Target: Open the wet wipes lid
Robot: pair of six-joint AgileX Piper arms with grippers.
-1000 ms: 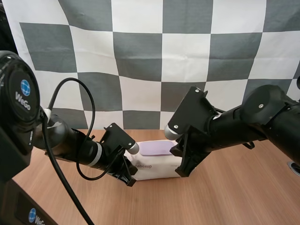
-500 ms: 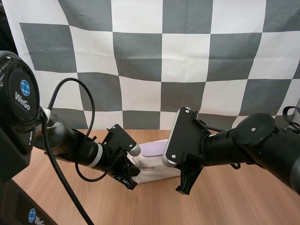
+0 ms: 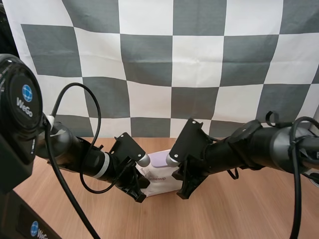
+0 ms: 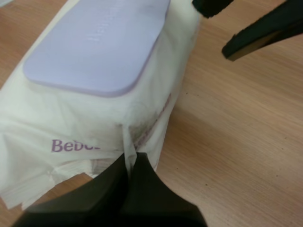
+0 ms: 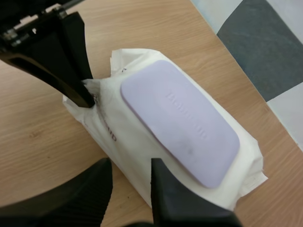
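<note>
**A:** Wood-grain table [image 3: 239, 209], smooth and flat. Where's the pack?

**B:** The pack of wet wipes [image 5: 118, 137] lies flat between the two arms. Its lilac lid [image 5: 180, 120] faces up and is shut. The wrapper is soft white film, creased and crinkled at the sealed ends. The lid is a stiff plastic slab with rounded corners and raised lettering.

**A:** And the claws?

**B:** The left gripper [image 4: 129, 163] is pinched on a fold of film at the pack's side, near one end. The right gripper [image 5: 131, 163] stands spread with nothing in it, just beside the pack's long edge and clear of the lid.

**A:** How to lift it well?

**B:** I'd catch one fingertip under the lid's free lip and swing it up about the hinge, with the left pinning the pack. The film is slack, so a hard tug would likely drag the whole pack. I cannot tell which edge hinges.
</note>
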